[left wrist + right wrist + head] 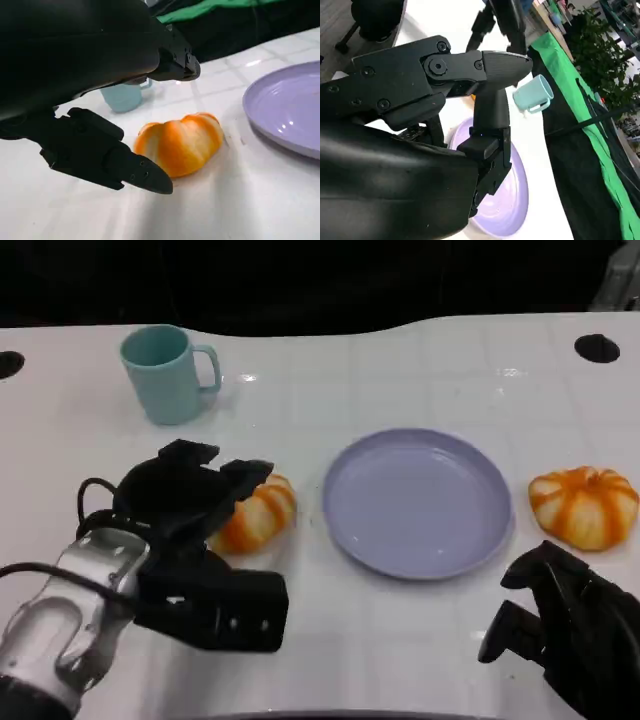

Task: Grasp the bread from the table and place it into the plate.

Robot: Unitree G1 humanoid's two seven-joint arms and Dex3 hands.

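An orange-and-white striped bread roll (257,517) lies on the white table just left of the lilac plate (418,502). My left hand (185,495) hovers over the roll's left side with its fingers spread and nothing gripped. In the left wrist view the roll (180,144) lies just past the fingertips (150,180) of that hand (85,65), beside the plate (287,112). A second, similar roll (585,505) lies right of the plate. My right hand (565,625) hovers near the table's front right, holding nothing; the right wrist view shows this hand (435,100) over the plate (507,200).
A teal mug (170,373) stands at the back left, well behind the left roll, also seen as the mug (122,97) and the mug (532,94). Two dark round holes (597,347) sit in the table near its far edge. The plate holds nothing.
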